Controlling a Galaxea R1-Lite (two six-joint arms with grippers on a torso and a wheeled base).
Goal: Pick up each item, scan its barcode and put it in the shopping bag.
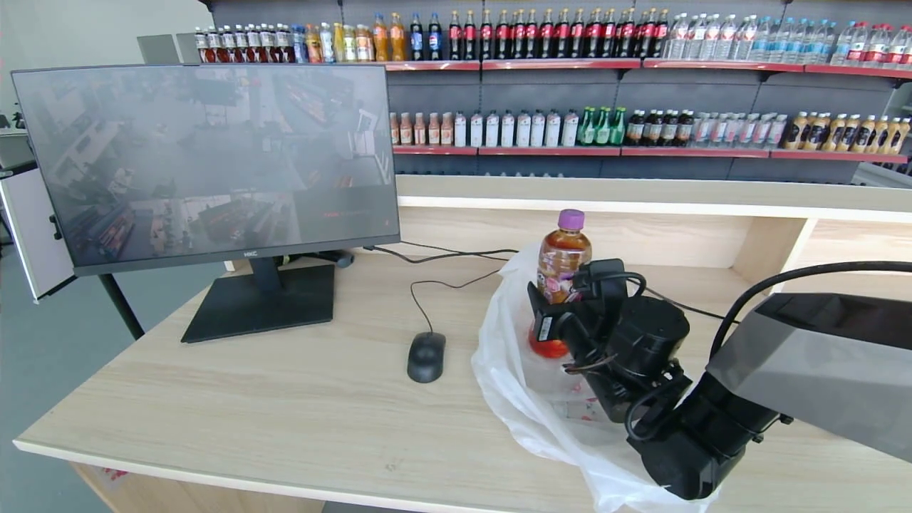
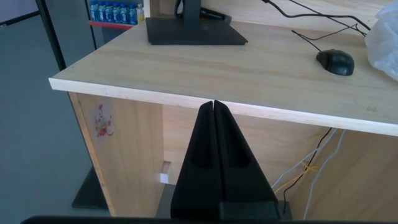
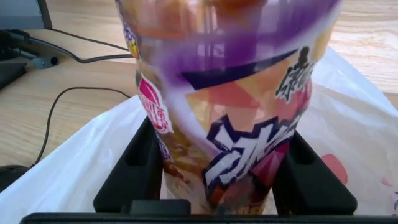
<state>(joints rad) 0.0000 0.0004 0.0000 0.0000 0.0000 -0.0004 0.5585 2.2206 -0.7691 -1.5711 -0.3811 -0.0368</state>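
Bottle (image 1: 563,253), partly behind right end effector (image 1: 570,303), perhaps inside bag (image 1: 509,385)

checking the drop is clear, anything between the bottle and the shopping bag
Nothing visible does: the right gripper is letting go of the bottle, upright inside the shopping bag, with only the bag's own plastic around it.
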